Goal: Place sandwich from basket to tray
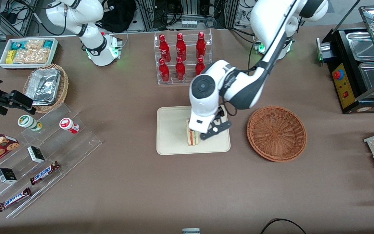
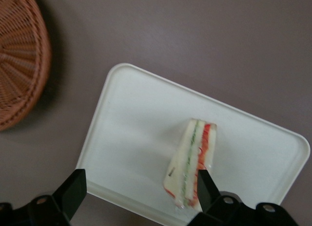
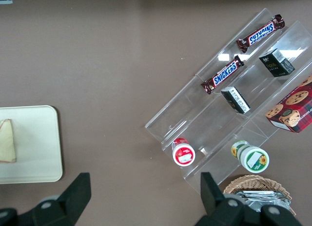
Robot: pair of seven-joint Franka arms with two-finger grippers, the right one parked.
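Note:
The sandwich [image 1: 192,136] stands on the cream tray [image 1: 170,130], in the part nearer the front camera, with its red, orange and green layers showing. My left gripper [image 1: 197,131] hangs high above it, open, its fingers set wide. In the left wrist view the sandwich [image 2: 191,160] rests on the tray [image 2: 136,123] close beside one fingertip [image 2: 207,184], while the gripper [image 2: 140,184] holds nothing. The reddish-brown basket [image 1: 276,133] sits beside the tray toward the working arm's end and is empty; its rim also shows in the left wrist view [image 2: 19,65]. The right wrist view shows the tray [image 3: 34,143] and the sandwich [image 3: 7,141].
A clear rack of red bottles [image 1: 182,57] stands farther from the camera than the tray. A stepped acrylic shelf of snacks [image 1: 37,156], a tan basket of foil containers [image 1: 45,86] and a white snack bin [image 1: 28,52] lie toward the parked arm's end. A hot-food cabinet [image 1: 362,68] stands at the working arm's end.

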